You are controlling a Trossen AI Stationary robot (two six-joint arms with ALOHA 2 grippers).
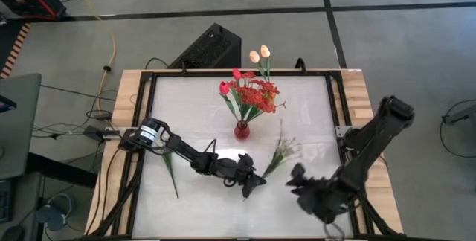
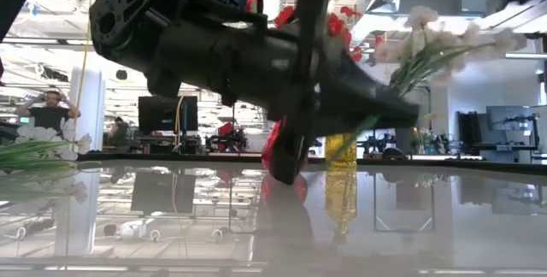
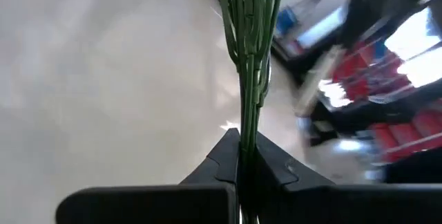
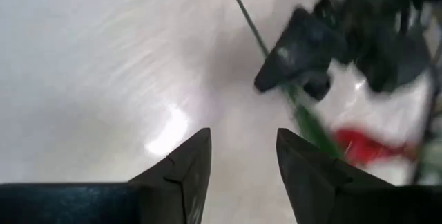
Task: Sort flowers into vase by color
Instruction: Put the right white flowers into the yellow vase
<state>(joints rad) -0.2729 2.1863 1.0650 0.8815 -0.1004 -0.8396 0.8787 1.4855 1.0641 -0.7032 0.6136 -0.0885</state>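
My left gripper (image 1: 256, 181) is clamped on the white sprig's (image 1: 281, 152) stem at table centre, near the red vase (image 1: 242, 130). My right gripper (image 1: 295, 177) hovers close by, fingers apart, holding nothing.

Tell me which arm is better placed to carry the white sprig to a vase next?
Left. The left gripper already has its fingers shut on the white sprig's green stems. The right gripper is open and empty, near the table's front right.
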